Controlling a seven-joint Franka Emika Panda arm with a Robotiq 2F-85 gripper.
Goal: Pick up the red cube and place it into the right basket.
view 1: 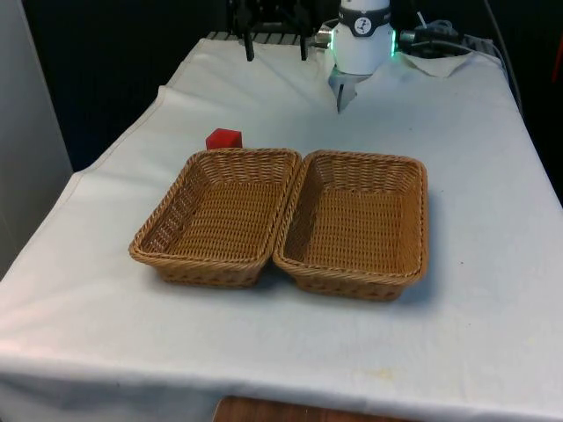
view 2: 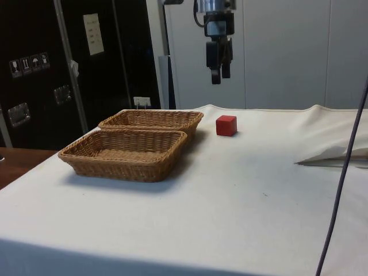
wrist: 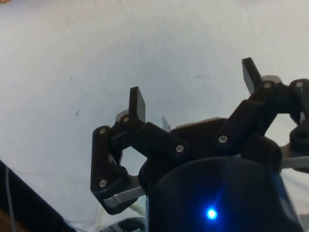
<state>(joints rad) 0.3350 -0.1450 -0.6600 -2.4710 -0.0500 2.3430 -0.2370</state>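
While the near edge of the desk (view 1: 264, 369) lies bare under its white cloth, two brown wicker baskets sit side by side in the middle of the front view, their long rims touching. Of these, the right basket (view 1: 413, 220) lies toward the front view's right and the left basket (view 1: 176, 220) toward the front view's left; both show only their woven floors. Just beyond the far rim of the left basket, in the upper left part of the front view, the red cube (view 1: 223, 139) rests on the cloth, close to that rim, though I cannot tell whether it touches. From the side view the red cube (view 2: 226, 125) sits right of the baskets near the frame's centre, plainly on the cloth. Nearer the side camera, the gripper (view 2: 218, 73) hangs in the air at the top centre of the side view, well above the cube and pointing down. Seen from the wrist, the gripper (wrist: 193, 92) has its two black fingers (wrist: 137, 104) spread wide apart, with nothing but white cloth between them.
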